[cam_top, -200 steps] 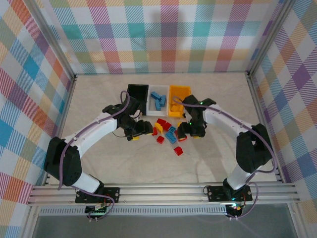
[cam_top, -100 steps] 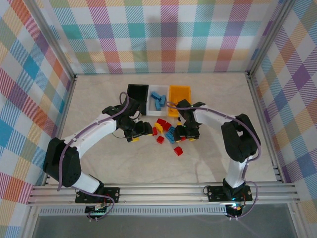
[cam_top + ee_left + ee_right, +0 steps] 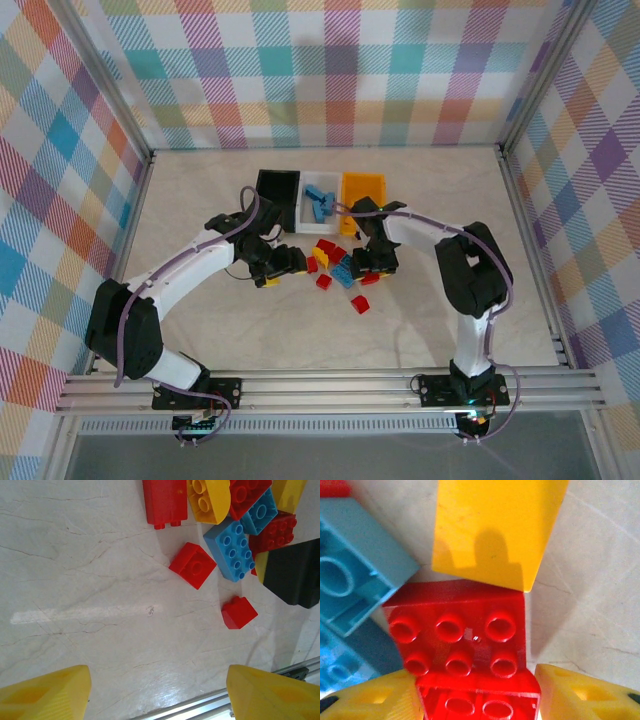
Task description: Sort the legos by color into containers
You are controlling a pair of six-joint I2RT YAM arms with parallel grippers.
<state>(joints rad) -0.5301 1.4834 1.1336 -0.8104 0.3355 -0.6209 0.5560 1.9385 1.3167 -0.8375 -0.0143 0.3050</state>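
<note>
The pale, marble-veined table [image 3: 200, 320] carries 3 bins in a close row toward its far side: a black bin [image 3: 277, 187] on the left, a white bin [image 3: 318, 180] in the middle and a yellow bin [image 3: 362, 184] on the right. Just in front of them, red, blue and yellow legos [image 3: 330, 258] lie heaped on the bare top. 2 red bricks, one [image 3: 324, 282] close by and one [image 3: 360, 303] nearer the front, sit a little apart from the heap.

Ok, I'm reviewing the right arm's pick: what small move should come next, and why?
Probably close the right gripper on the red brick: its fingertips flank that brick, and a firm grip isn't evident yet.
</note>
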